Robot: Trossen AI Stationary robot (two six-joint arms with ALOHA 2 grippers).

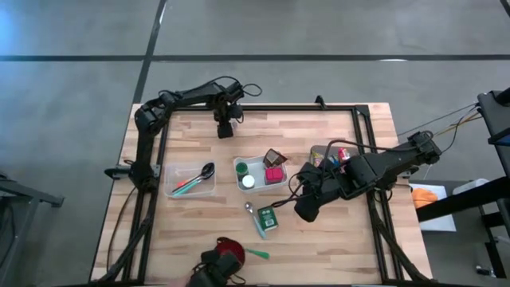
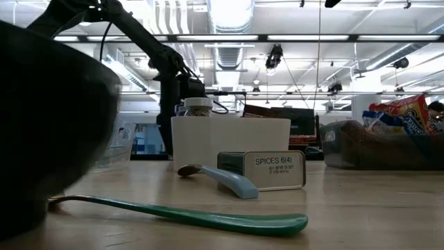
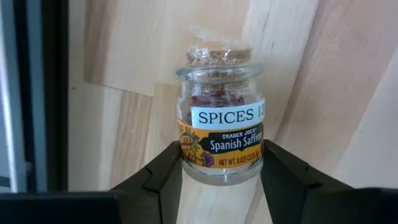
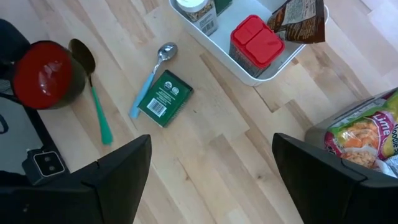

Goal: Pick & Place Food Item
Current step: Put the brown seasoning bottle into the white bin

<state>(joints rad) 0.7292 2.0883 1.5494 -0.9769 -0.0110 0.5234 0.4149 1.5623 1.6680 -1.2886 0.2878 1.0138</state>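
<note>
Near the table's front edge lie the red bowl (image 1: 229, 249) and green spoon (image 1: 256, 254); mid-table, the right tool (image 1: 307, 209) hovers spread and empty beside the green spice tin (image 1: 267, 219). At the far edge the left tool (image 3: 221, 171) pinches the saffron jar (image 3: 219, 118) low on its glass; seat the fingers (image 3: 163, 180) square and firm before lifting straight up, keeping it upright

Left gripper (image 3: 221, 180) clamped – right gripper (image 4: 211, 180) (agape)

My worktop (image 1: 335, 243) carries a white bin (image 1: 261, 174), green spice tin (image 1: 268, 219), blue-handled spoon (image 1: 255, 218), red bowl (image 1: 229, 250), clear tray with utensils (image 1: 190, 179), snack packets (image 4: 367, 134).
</note>
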